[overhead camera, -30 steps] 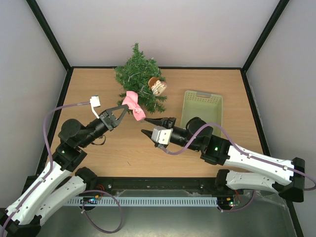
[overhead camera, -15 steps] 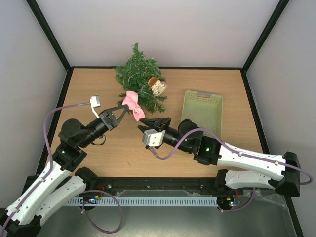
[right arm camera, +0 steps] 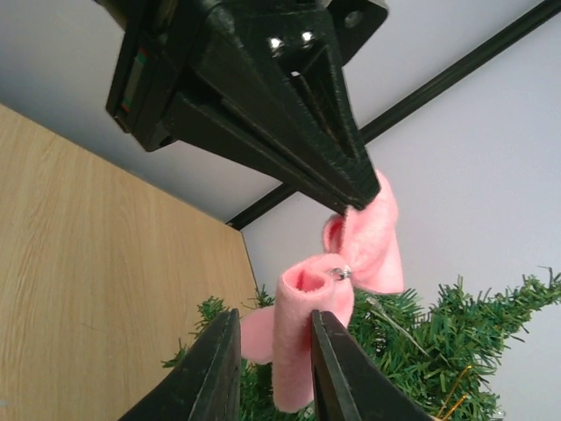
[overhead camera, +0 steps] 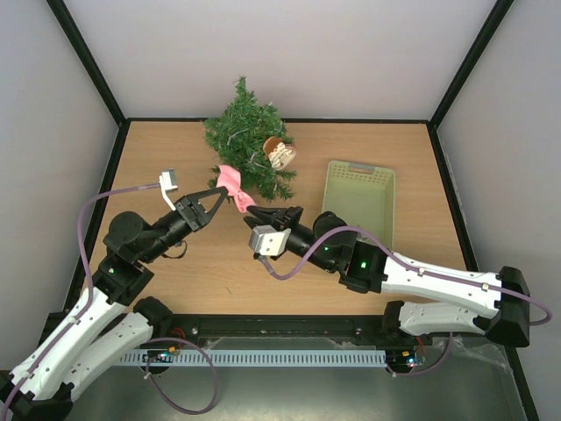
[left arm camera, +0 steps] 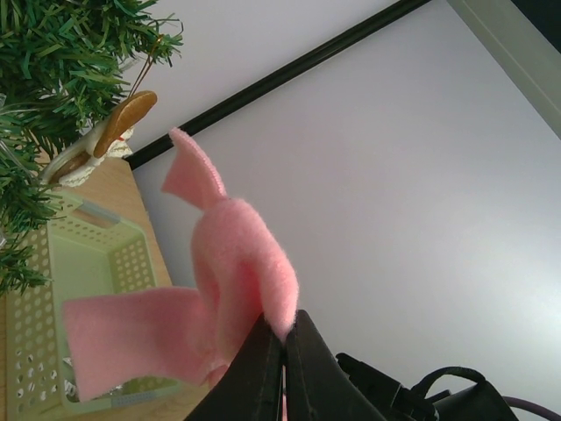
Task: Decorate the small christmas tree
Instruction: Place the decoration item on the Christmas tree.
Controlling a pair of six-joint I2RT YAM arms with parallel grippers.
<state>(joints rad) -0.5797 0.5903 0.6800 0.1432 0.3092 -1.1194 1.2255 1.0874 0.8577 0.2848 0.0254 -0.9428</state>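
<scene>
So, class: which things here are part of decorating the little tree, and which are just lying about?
In the job:
- small christmas tree
- pink bow, pinched in the left gripper
- right gripper, jaws either side of the bow
- brown-and-white ornament, already on the tree

Lying about:
- pale green basket
- white connector on the left arm's cable

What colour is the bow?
The bow is pink; it shows best in the left wrist view.

1. The left arm (overhead camera: 131,244) is angling forward-right, the left gripper (overhead camera: 225,190) pinching a pink bow (overhead camera: 233,184) tight.
2. The right arm (overhead camera: 421,276) is stretching low to the left, the right gripper (overhead camera: 250,219) holding its fingers narrowly apart.
</scene>
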